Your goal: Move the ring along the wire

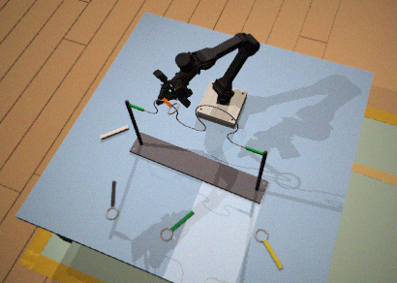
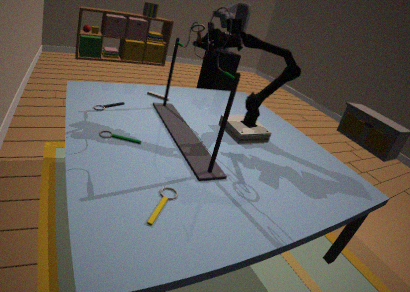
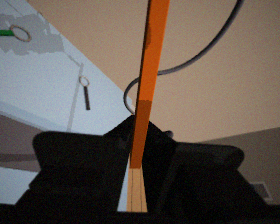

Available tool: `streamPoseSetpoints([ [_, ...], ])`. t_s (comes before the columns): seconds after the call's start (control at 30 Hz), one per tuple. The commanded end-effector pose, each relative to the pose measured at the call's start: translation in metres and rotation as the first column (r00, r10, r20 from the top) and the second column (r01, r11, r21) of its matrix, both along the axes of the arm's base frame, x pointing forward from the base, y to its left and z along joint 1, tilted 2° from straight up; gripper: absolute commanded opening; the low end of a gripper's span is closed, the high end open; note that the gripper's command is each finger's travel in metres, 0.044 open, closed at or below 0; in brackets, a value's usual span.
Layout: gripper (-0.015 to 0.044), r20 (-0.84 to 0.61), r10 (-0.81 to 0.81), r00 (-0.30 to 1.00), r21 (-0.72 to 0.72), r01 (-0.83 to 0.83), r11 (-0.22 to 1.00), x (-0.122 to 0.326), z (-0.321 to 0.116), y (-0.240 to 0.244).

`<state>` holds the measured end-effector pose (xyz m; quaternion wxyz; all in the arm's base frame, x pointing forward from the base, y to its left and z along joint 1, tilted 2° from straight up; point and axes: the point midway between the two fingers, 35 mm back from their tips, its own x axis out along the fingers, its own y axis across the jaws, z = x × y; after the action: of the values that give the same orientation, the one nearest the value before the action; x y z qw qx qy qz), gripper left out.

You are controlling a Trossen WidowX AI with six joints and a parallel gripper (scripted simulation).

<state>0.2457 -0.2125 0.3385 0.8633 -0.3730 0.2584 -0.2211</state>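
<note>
The orange handle (image 1: 167, 103) (image 3: 150, 70) is held between the fingers of my gripper (image 1: 163, 100) (image 3: 137, 119), which is shut on it. Its ring (image 1: 178, 107) (image 2: 198, 24) is at the grey wire (image 1: 189, 127) (image 3: 205, 49), near its first bends from the far-left post (image 1: 134, 122) (image 2: 171, 71). The views are too small to tell if the ring touches the wire; the ring is outside the wrist view. One green part (image 1: 137, 108) (image 2: 181, 44) is beside that post, the other green part (image 1: 255, 150) (image 2: 228, 75) beside the other post (image 1: 261, 171) (image 2: 224, 124).
The posts stand on a brown base board (image 1: 194, 164) (image 2: 182, 139). On the table lie a dark-handled ring (image 1: 113, 193), a green-handled ring (image 1: 183, 220), a yellow-handled ring (image 1: 273, 254) and a pale stick (image 1: 114, 133). The wire curves close around my gripper.
</note>
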Motion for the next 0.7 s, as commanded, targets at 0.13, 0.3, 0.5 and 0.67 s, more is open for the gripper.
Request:
streamPoseSetpoints([
  [0.13,-0.0150,-0.029,-0.012,1.000,-0.187,0.006,0.982,-0.004,0.013,-0.005],
  [0.3,-0.0150,-0.050,-0.019,0.999,-0.284,0.004,0.959,-0.005,0.018,-0.007],
  [0.5,-0.0150,-0.074,-0.030,0.997,-0.397,-0.002,0.918,-0.006,0.025,-0.010],
  [0.67,-0.0150,-0.093,-0.042,0.995,-0.485,-0.009,0.874,-0.006,0.031,-0.011],
])
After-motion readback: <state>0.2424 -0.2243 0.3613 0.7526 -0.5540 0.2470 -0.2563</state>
